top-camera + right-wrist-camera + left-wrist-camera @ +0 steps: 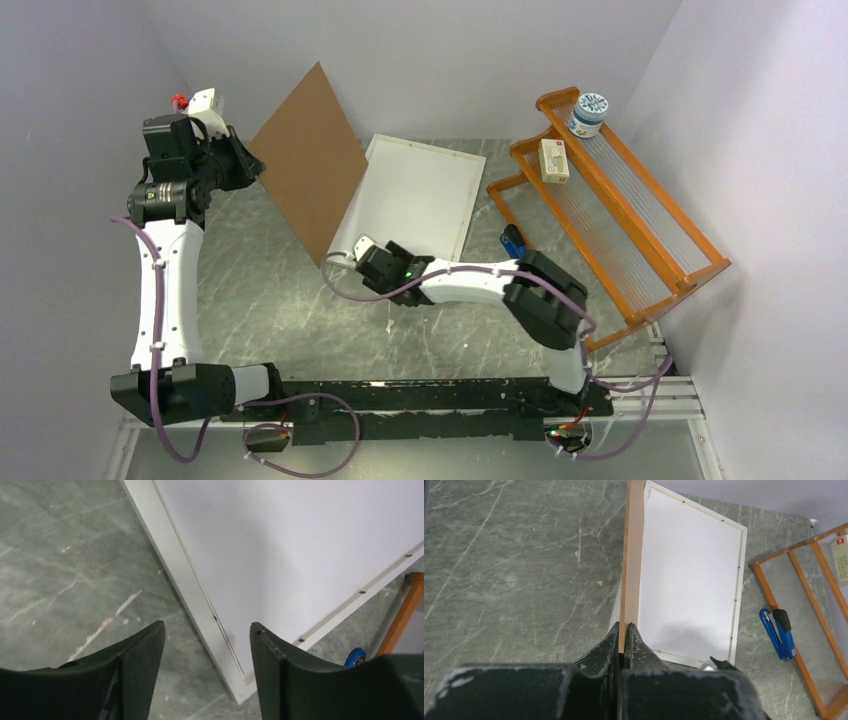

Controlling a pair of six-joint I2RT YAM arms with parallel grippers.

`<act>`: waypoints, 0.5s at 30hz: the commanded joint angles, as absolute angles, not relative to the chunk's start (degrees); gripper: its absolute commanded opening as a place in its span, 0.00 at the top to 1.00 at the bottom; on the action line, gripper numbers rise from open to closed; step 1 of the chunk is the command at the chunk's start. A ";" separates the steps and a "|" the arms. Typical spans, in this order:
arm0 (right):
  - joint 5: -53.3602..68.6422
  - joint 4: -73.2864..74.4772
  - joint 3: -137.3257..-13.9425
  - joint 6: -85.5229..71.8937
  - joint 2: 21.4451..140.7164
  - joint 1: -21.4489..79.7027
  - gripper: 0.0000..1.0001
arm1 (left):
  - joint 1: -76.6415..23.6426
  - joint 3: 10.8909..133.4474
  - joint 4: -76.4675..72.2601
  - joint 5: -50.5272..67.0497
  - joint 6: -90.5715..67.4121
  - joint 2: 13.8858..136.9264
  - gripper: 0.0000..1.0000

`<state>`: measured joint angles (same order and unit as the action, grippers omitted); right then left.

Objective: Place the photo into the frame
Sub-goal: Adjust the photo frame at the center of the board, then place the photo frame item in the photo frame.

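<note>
Left claw (624, 639) is clamped on the edge of the brown board (310, 165), holding it up at a tilt. Right claw (207, 630) hangs spread, gripping nothing, over the near corner of the frame (175, 570). I see the photo (300, 540) lying inside the frame on the worktop (290, 300), white back up.

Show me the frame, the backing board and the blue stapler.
frame (186, 580): right wrist view, on its white rim.
backing board (305, 160): top view, middle of its brown face.
stapler (783, 642): left wrist view, on its blue body.
</note>
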<state>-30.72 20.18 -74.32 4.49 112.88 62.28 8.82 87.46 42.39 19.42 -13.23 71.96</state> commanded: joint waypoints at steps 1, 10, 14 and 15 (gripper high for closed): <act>-22.59 12.93 -70.02 2.14 100.61 60.33 0.30 | 9.22 91.19 42.08 20.02 -11.63 72.28 0.97; -10.74 6.67 -61.41 2.64 87.51 57.46 0.22 | 9.32 96.69 42.84 25.71 -9.70 73.73 0.98; 1.87 2.08 -58.80 -8.92 79.50 48.46 0.21 | 9.32 100.15 43.71 31.39 -8.41 73.38 0.97; 4.83 0.66 -58.13 -12.34 77.55 45.25 0.19 | 9.32 100.84 44.01 32.32 -8.47 73.08 0.97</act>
